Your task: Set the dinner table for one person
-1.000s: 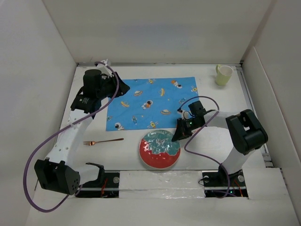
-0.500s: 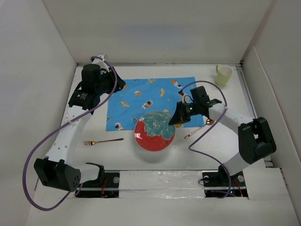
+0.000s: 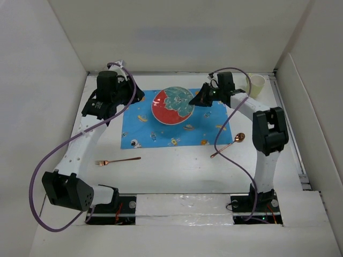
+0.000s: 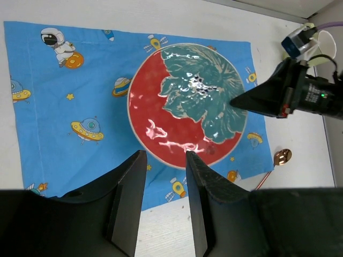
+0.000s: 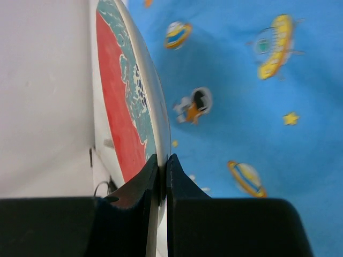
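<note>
A plain white tabletop (image 3: 177,171), walled on three sides by white panels, carries everything here. On its far half lies a blue placemat (image 3: 140,134) printed with astronauts and planets.

The right arm (image 3: 246,107) reaches over the placemat's far right corner, and its jaws are pressed together on the right rim of a red and teal plate (image 3: 170,106). The wrist view shows that rim edge-on, pinched between the two tips. The plate sits over the far middle of the placemat, extending leftward from the jaws. Whether it touches the cloth or hangs just above it I cannot tell. The left arm (image 3: 86,139) holds its jaws spread and empty near the placemat's far left corner, well above the plate and clear of it.

So the plate belongs to the right arm, and the likely next move is straight down and release.

A pale green cup (image 3: 256,84) stands in the far right corner. A spoon (image 3: 230,143) lies right of the placemat, a fork (image 3: 119,160) near its left front.
</note>
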